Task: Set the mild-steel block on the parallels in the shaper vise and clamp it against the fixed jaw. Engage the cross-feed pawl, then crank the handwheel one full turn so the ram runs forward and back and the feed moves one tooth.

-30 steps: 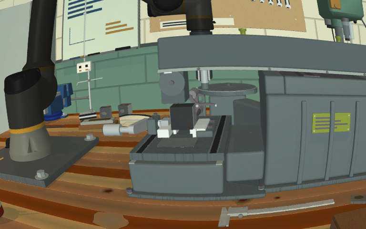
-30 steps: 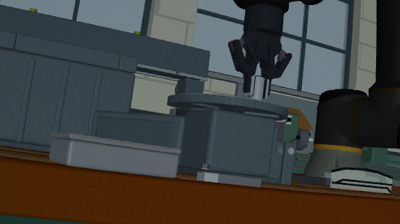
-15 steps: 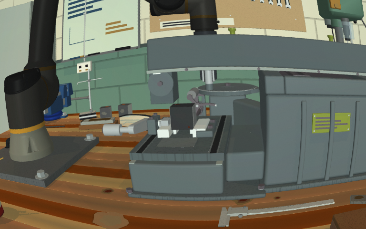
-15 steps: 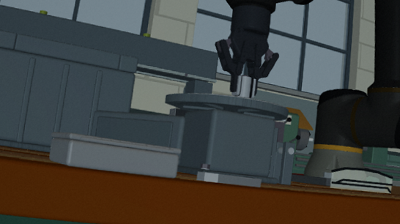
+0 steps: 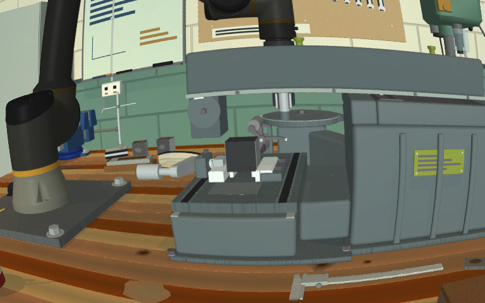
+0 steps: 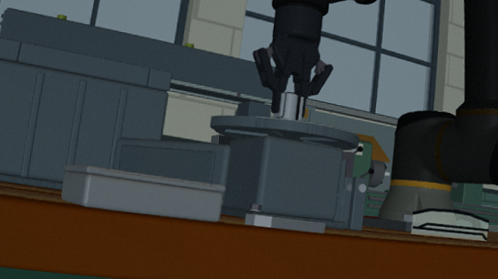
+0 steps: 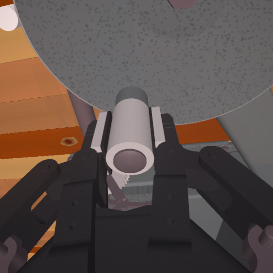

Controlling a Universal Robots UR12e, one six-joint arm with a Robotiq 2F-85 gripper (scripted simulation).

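Observation:
My gripper (image 6: 288,103) points straight down over the shaper's handwheel (image 6: 284,130), behind the ram (image 5: 332,69). The handwheel's upright pale crank handle (image 7: 130,132) is gripped between my closed fingers, near the rim of the flat grey disc (image 7: 152,51). The dark mild-steel block (image 5: 241,153) sits in the vise on the table, between the pale jaws (image 5: 218,175), and the vise screw handle (image 5: 157,171) sticks out to the left. The cross-feed pawl (image 5: 272,138) lies just behind the block. The ram reaches forward over the vise.
The shaper body (image 5: 411,178) fills the right of the bench, and my arm's base (image 5: 35,185) stands on its plate at the left. A caliper (image 5: 357,278) lies on the near bench edge. A grey tray (image 6: 143,192) sits beside the machine.

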